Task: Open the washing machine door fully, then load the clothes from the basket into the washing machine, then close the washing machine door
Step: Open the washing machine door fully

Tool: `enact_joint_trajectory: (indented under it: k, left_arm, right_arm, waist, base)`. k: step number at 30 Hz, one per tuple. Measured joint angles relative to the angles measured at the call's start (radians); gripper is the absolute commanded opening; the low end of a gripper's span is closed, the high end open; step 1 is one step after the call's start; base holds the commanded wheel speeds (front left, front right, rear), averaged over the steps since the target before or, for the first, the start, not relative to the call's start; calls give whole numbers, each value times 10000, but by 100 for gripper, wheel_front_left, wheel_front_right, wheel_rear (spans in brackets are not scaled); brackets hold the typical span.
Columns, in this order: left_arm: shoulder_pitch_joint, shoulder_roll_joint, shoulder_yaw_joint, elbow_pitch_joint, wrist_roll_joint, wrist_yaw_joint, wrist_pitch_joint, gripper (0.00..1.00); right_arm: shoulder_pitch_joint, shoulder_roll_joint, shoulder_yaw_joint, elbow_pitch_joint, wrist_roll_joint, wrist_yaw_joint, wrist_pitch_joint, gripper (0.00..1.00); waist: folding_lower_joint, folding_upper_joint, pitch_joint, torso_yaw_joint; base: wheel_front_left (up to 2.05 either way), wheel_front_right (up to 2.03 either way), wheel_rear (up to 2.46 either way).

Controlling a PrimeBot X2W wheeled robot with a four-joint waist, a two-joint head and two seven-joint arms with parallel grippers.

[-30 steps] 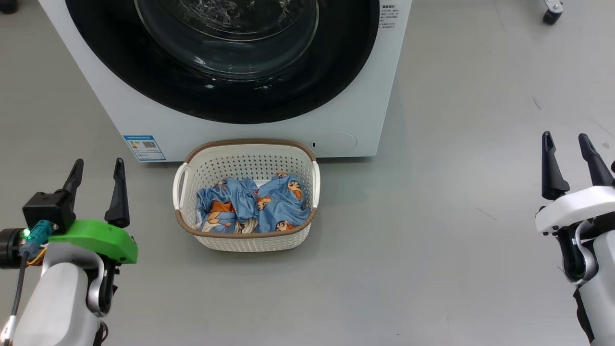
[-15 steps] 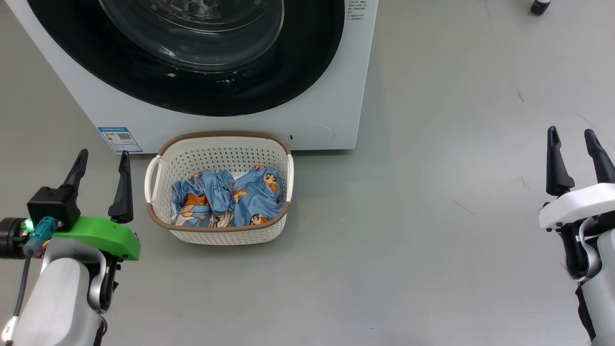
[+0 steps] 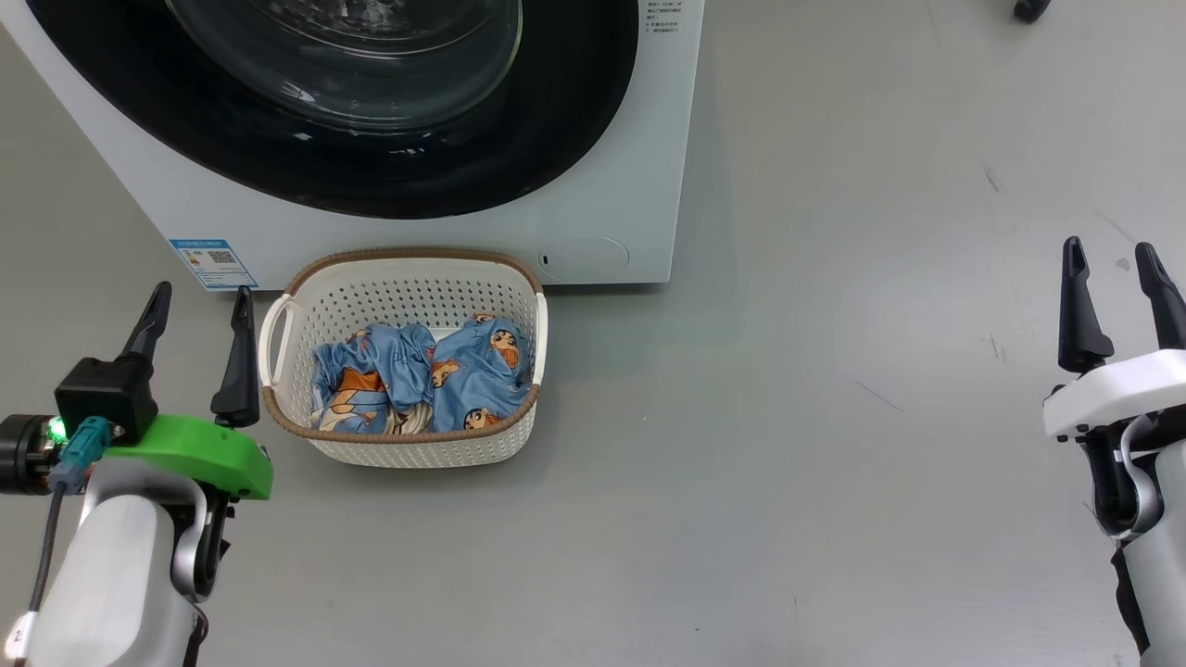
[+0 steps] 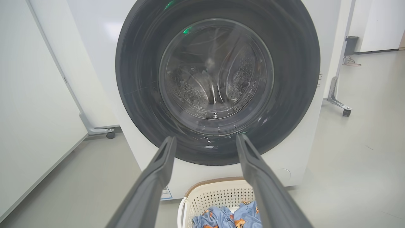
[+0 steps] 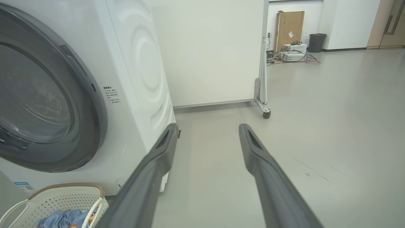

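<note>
basket point(image 3: 408, 296) just beside left hand point(image 3: 205, 290), clothes point(image 3: 422, 375) inside

The white washing machine point(image 3: 639, 176) stands with its round, black-rimmed glass door point(image 3: 556, 111) shut. Just in front of it on the floor point(image 3: 788, 417) sits the cream perforated basket point(image 3: 408, 449), upright, holding crumpled light-blue cartoon-print clothes point(image 3: 463, 380).

1. The left gripper point(image 3: 202, 296) is showing two long dark fingers point(image 3: 237, 371) on a bright green bracket point(image 3: 195, 456).
2. A black block point(image 3: 100, 404) is carrying a teal connector point(image 3: 80, 443); a green light point(image 3: 54, 428) is glowing beside it.
3. A grey cable point(image 3: 39, 565) is trailing along the white left forearm point(image 3: 111, 584).
4. The right gripper point(image 3: 1110, 248) is wearing a white housing point(image 3: 1116, 394).
</note>
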Motion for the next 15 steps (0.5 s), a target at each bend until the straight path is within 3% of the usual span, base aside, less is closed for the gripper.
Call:
enact_joint_trajectory:
  k: [15]
  left_arm:
    - [35, -190, 58, -88, 157, -98, 0, 100]
  right_arm:
    - [12, 92, -134, -23, -117, 77, 0, 100]
  waist:
    - [0, 0, -88, 55]
  base:
    - [0, 0, 0]
